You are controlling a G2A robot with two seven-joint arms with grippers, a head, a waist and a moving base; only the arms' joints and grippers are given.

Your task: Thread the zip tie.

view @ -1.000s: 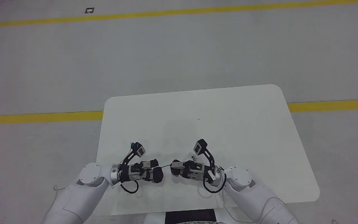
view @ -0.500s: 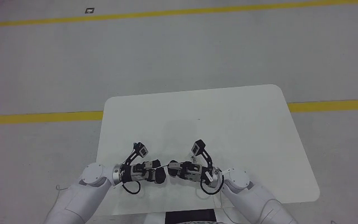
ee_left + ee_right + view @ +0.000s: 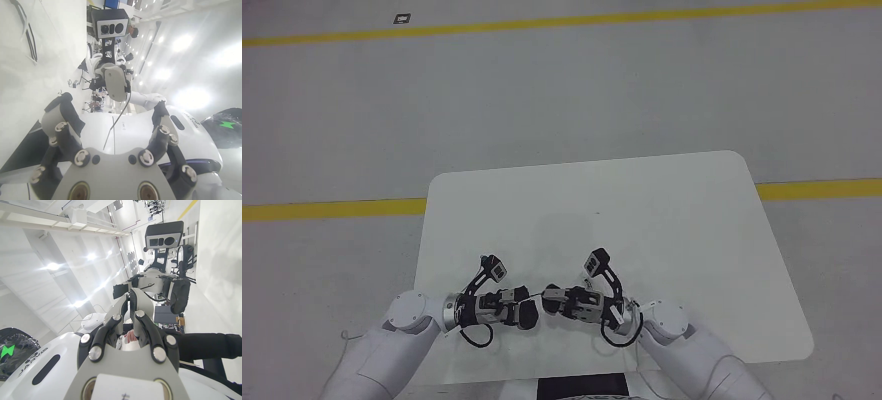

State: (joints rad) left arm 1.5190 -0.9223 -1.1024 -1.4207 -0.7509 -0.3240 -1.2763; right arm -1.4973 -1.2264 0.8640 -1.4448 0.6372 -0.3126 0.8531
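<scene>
Near the 6 o'clock edge of the table (image 3: pixel 642 200), the zip tie (image 3: pixel 535 297) appears in the top view as a thin dark line spanning the small gap between the two grippers. In the left wrist view the zip tie (image 3: pixel 118 117) runs as a slim, slightly curved line from the tip of the right gripper (image 3: pixel 115 85) into the space between the fingers (image 3: pixel 62 113) of the left gripper (image 3: pixel 111 102). Whether the zip tie touches the table cannot be determined. In the top view the right gripper (image 3: pixel 548 298) sits at 3 o'clock of the zip tie, with its tip pointing toward 9 o'clock. In the right wrist view the fingers (image 3: pixel 133 302) of the right gripper (image 3: pixel 129 298) are drawn almost together, leaving a narrow slot, and clamp one end of the zip tie. The clamped end is too thin to make out there. In the top view the left gripper (image 3: pixel 522 306) sits at 9 o'clock of the zip tie, with its tip pointing toward 3 o'clock, directly facing the right gripper and near it. Its fingers are spread wide apart and grip nothing. The right wrist view presents the left gripper (image 3: pixel 151 289) head-on, with its dark finger pads set far apart. A yellow line (image 3: pixel 332 210) crosses the floor (image 3: pixel 642 90) at 9 o'clock and 3 o'clock of the table.
</scene>
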